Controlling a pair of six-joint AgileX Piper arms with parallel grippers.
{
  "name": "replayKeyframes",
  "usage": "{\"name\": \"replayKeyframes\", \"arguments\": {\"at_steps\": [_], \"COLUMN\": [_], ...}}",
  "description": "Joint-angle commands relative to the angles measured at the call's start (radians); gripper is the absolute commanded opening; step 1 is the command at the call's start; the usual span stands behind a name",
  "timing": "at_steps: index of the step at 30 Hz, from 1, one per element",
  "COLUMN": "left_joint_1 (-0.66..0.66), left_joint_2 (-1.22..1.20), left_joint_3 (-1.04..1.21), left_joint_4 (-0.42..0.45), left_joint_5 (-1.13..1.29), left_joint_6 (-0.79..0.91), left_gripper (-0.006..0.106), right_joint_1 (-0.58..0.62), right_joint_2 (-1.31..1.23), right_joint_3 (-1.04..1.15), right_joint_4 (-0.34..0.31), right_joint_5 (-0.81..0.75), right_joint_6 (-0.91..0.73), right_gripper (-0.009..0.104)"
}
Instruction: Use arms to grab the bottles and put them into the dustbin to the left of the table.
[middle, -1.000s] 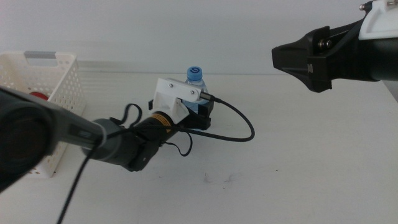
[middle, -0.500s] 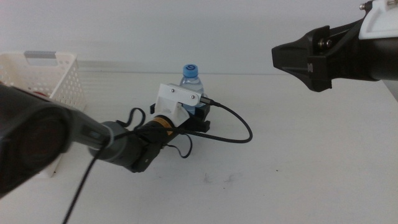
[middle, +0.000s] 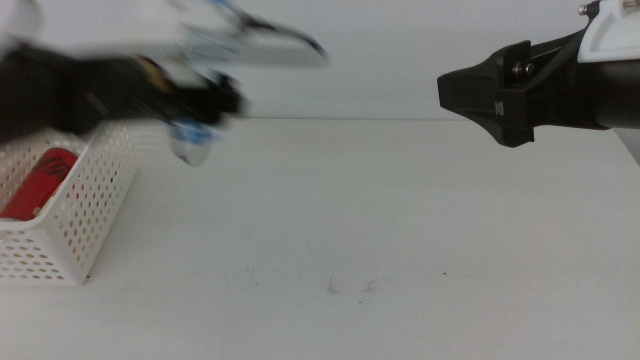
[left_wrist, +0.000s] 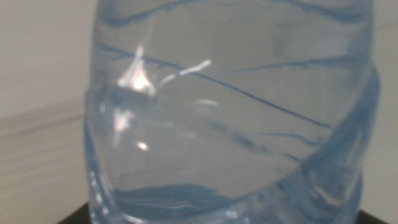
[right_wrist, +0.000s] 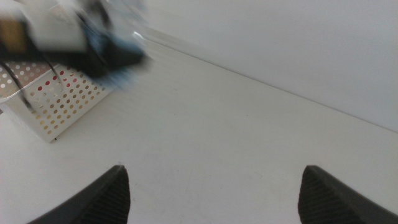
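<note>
Left pincer (middle: 205, 112): hanging blurred above the counter's (middle: 380, 220) far left, just beside the dustbin's (middle: 70, 215) inner rim, clamping the clear water bottle (middle: 193, 140). Bottle filling the left wrist view (left_wrist: 230, 118), ribbed wall and water showing close against the lens; hanging tilted below the pincer in the middle view, off the counter surface.

Right pincer (right_wrist: 211, 186): idling high at the counter's right side, its two dark jaws standing wide apart over bare white counter; showing in the middle view as a black wedge (middle: 500, 95) at upper right.

Dustbin: sitting at the counter's left edge, white with perforated walls; also showing in the right wrist view (right_wrist: 59, 99). Red can (middle: 40, 180) lying inside, partly hidden by the near wall.

Counter: carrying faint scuff marks (middle: 350, 287) near the front centre.
</note>
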Motion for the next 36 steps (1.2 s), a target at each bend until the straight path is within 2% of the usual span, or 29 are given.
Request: {"name": "replayKeyframes", "arguments": {"at_steps": [1,5,10,12,15,22,24,26,28,29,33,36], "left_joint_1": [0.117,0.305,0.476,0.517,0.549,0.549,0.549,0.549,0.549,0.547,0.547,0.547], "left_joint_2": [-0.053,-0.032,0.027,0.054,0.107,0.248,0.28,0.305,0.321,0.327,0.331,0.297], "left_joint_3": [-0.125,-0.266,-0.326,-0.327,-0.327,-0.327,-0.327,-0.327,-0.327,-0.327,-0.327,-0.34], "left_joint_4": [-0.008,-0.008,-0.144,-0.207,-0.291,-0.315,-0.32,-0.299,-0.274,-0.274,-0.261,-0.258], "left_joint_5": [0.256,0.485,0.555,0.555,0.568,0.572,0.568,0.561,0.557,0.559,0.591,0.646], "left_joint_6": [0.006,0.092,0.332,0.375,0.457,0.49,0.45,0.424,0.415,0.438,0.497,0.473], "left_gripper": [-0.002,-0.002,-0.002,-0.002,-0.002,-0.002,0.002,0.012,0.031,0.051,0.094,0.094], "right_joint_1": [-0.006,-0.006,-0.006,-0.006,-0.006,-0.006,-0.006,-0.006,-0.006,-0.006,-0.006,-0.006], "right_joint_2": [-0.003,-0.003,-0.003,-0.003,-0.003,-0.003,-0.003,-0.003,-0.003,-0.003,-0.003,-0.003], "right_joint_3": [0.004,0.004,0.004,0.004,0.004,0.004,0.004,0.004,0.004,0.004,0.004,0.004], "right_joint_4": [-0.012,-0.012,-0.012,-0.012,-0.012,-0.012,-0.012,-0.012,-0.012,-0.012,-0.012,-0.012], "right_joint_5": [-0.005,-0.005,-0.005,-0.005,-0.005,-0.005,-0.005,-0.005,-0.005,-0.005,-0.005,-0.005], "right_joint_6": [-0.004,-0.004,-0.004,-0.004,-0.004,-0.004,-0.004,-0.004,-0.004,-0.004,-0.004,-0.004], "right_gripper": [0.079,0.079,0.079,0.079,0.079,0.079,0.079,0.079,0.079,0.079,0.079,0.079]}}
